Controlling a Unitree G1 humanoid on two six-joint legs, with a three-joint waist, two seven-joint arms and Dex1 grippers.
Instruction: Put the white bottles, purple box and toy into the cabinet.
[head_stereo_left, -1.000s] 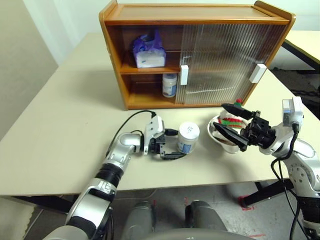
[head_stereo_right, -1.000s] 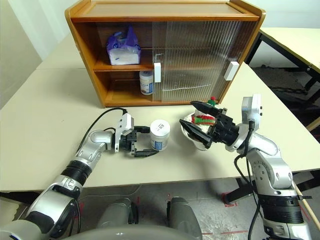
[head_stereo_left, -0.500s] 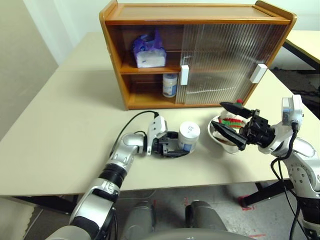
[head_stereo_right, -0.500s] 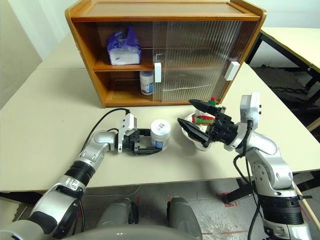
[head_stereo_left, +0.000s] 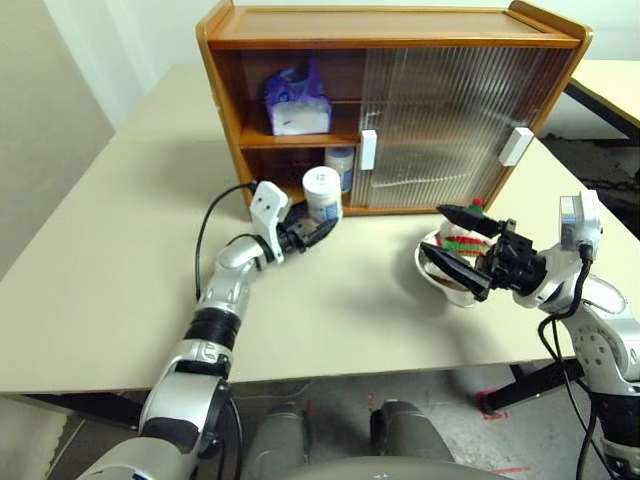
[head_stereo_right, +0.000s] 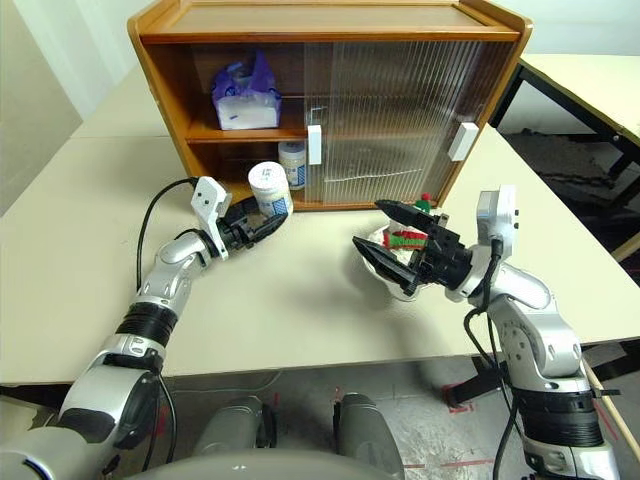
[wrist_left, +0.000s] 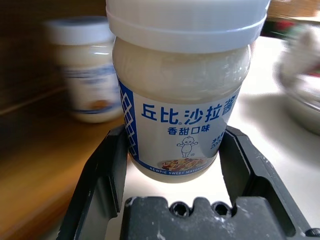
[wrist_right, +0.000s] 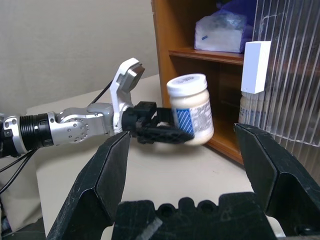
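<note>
**A:** So where's this at? Nearest thing, at about 4 o'clock on the table (head_stereo_left: 120, 300), is the right gripper (head_stereo_left: 462, 246), jaws spread wide with nothing in them, hanging just in front of the metal bowl (head_stereo_left: 436, 275). The toy (head_stereo_left: 462, 240) is sitting in that bowl, so it hasn't gone in.

**B:** Yep, that one's left to do. Further out, around 11 o'clock, the left gripper (head_stereo_left: 318, 228) is clamped on a white bottle (head_stereo_left: 322, 192), lifted off the table right at the cabinet's (head_stereo_left: 390, 25) open left side.

**A:** And inside?

**B:** The other white bottle (head_stereo_left: 340, 168) is on the bottom level by the door edge, and the purple box (head_stereo_left: 297, 102) is on the shelf above. I'd call it two in, one nearly in, toy last.
</note>
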